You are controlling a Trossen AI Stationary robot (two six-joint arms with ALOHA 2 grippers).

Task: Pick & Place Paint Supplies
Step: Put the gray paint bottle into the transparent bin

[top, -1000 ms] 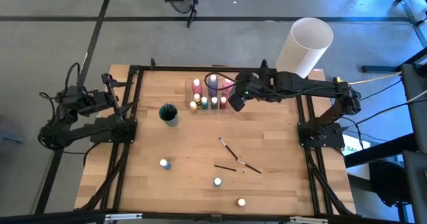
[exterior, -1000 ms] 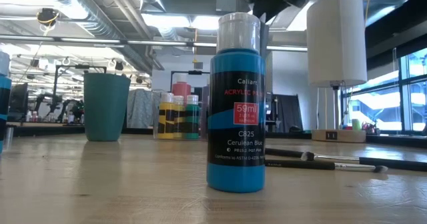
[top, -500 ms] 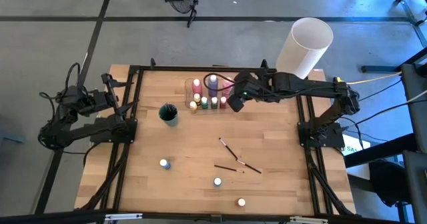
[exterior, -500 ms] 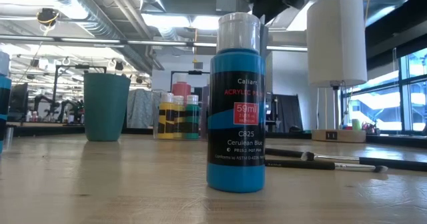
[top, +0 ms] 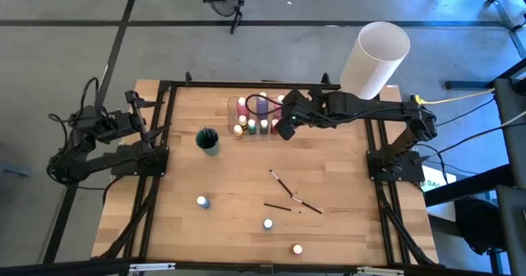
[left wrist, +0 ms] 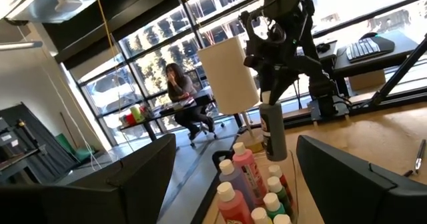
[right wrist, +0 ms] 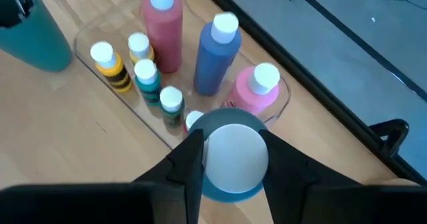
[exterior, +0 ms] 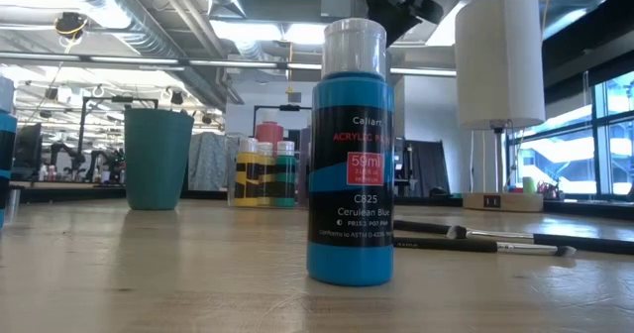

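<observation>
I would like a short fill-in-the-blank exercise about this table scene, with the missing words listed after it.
1. The right gripper holds a bottle with a ____ cap above the clear tray.
2. The cup beside the tray is ____ in colour.
3. The label on the nearest bottle in the low view reads Cerulean ____.
4. The brushes lie on the ____.

Missing words: white; teal; Blue; table

The right arm stretches out across the far side of the desk [top: 246, 186], its gripper [top: 285, 129] held above the surface with both fingers [right wrist: 190, 159] clamped on a white-capped bottle [right wrist: 230, 154]. The left arm sits folded at the desk's left edge, its gripper [top: 146, 128] spread wide.
</observation>
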